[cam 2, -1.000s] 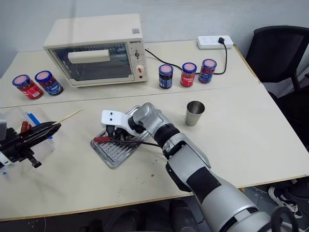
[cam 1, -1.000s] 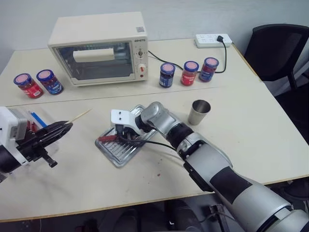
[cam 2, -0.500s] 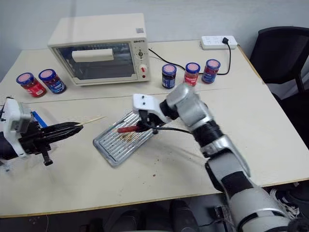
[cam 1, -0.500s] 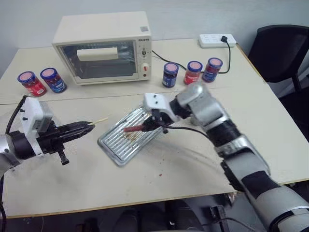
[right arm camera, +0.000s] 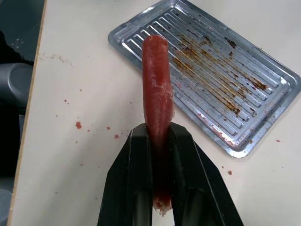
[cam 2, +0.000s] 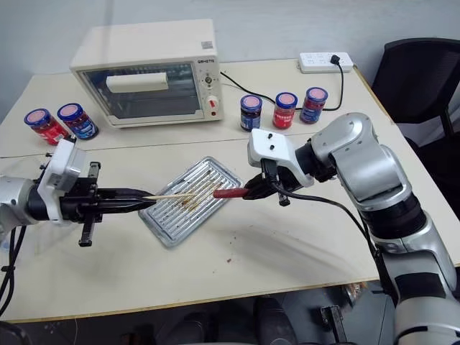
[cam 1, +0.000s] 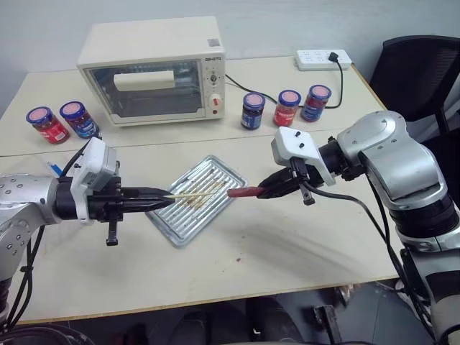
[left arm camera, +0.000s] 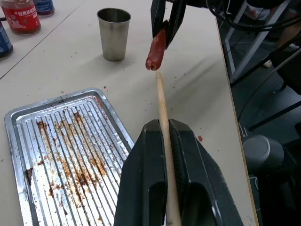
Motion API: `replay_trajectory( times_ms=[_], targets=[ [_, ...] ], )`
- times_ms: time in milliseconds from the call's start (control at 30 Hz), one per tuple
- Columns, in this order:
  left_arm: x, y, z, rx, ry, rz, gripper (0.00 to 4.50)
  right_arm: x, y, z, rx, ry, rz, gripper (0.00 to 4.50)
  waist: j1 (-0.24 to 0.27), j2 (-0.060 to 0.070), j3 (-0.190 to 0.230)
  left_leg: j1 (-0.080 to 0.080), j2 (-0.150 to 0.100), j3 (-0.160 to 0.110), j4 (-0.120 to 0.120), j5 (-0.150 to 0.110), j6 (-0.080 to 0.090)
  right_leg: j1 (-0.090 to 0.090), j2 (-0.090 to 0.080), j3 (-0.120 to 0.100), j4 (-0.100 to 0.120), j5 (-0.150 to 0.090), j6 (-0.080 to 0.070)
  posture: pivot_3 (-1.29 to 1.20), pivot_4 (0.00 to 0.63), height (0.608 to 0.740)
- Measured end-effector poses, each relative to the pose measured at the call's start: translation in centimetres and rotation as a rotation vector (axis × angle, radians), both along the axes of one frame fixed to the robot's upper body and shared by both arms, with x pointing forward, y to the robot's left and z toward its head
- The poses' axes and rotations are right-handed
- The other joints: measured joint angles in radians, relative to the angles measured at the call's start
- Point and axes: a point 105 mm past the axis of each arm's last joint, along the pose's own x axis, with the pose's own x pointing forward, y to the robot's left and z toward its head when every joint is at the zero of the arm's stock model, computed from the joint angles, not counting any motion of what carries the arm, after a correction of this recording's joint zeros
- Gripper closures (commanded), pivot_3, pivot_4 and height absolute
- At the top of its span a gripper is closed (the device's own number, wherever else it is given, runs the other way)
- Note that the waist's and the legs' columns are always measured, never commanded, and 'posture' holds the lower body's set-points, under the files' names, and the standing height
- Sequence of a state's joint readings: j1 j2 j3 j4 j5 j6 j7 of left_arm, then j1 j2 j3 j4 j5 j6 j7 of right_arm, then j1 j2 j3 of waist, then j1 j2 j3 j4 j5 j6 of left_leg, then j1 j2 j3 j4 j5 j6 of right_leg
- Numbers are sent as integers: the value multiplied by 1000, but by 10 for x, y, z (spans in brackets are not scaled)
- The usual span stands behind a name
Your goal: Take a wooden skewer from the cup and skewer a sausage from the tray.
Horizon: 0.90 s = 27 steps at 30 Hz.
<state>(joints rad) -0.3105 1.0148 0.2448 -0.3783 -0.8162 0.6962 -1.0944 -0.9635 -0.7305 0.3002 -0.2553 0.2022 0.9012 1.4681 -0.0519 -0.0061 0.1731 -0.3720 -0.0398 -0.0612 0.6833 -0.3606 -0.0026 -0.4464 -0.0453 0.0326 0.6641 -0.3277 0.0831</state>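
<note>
My left gripper [cam 1: 169, 200] is shut on the wooden skewer [cam 1: 194, 194] and holds it level above the tray [cam 1: 172, 231], tip pointing right. My right gripper [cam 1: 264, 190] is shut on one end of a dark-red sausage [cam 1: 244, 192], held in the air past the tray's right edge. The sausage's free end faces the skewer tip with a small gap. In the left wrist view the skewer [left arm camera: 162, 99] runs up to just under the sausage [left arm camera: 156, 49], and the steel cup [left arm camera: 114, 33] stands empty beyond the tray [left arm camera: 28, 136]. The right wrist view shows the sausage [right arm camera: 157, 84] between the fingers.
A toaster oven [cam 1: 154, 68] stands at the back. Three jars [cam 1: 289, 108] line up to its right and two jars [cam 1: 61, 122] to its left. A power strip [cam 1: 323, 59] lies at the far right edge, beside a black chair [cam 1: 417, 72].
My right gripper has lifted the sausage off the tray and carried it right. My left gripper has swung right with the skewer, over the tray, toward the sausage.
</note>
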Motion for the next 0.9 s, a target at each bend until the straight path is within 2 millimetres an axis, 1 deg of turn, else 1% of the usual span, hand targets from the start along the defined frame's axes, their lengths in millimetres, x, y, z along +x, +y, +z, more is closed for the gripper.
replay_trajectory(
  times_ms=[133,300,500,900],
  targets=[
    [3,-3,0,-3,-9,-13,4500,-1,3,1,17,-3,-9,4346,13,0,0,0,0,0,1,0,0,0,0,0,-1,0,0,0,150,740],
    [8,2,-1,7,-14,10,4500,-1,0,2,29,11,-31,4346,23,0,0,0,0,0,1,0,0,0,0,0,-1,0,0,0,150,740],
    [12,7,-3,12,-13,31,4500,-7,0,5,36,14,-26,4346,25,0,0,0,0,0,1,0,0,0,0,0,-2,0,0,0,150,740],
    [15,-5,-2,-9,-24,-10,4500,-6,4,7,73,26,-48,4346,24,0,0,0,0,0,1,0,0,0,0,0,-1,0,0,0,150,740]
  ],
)
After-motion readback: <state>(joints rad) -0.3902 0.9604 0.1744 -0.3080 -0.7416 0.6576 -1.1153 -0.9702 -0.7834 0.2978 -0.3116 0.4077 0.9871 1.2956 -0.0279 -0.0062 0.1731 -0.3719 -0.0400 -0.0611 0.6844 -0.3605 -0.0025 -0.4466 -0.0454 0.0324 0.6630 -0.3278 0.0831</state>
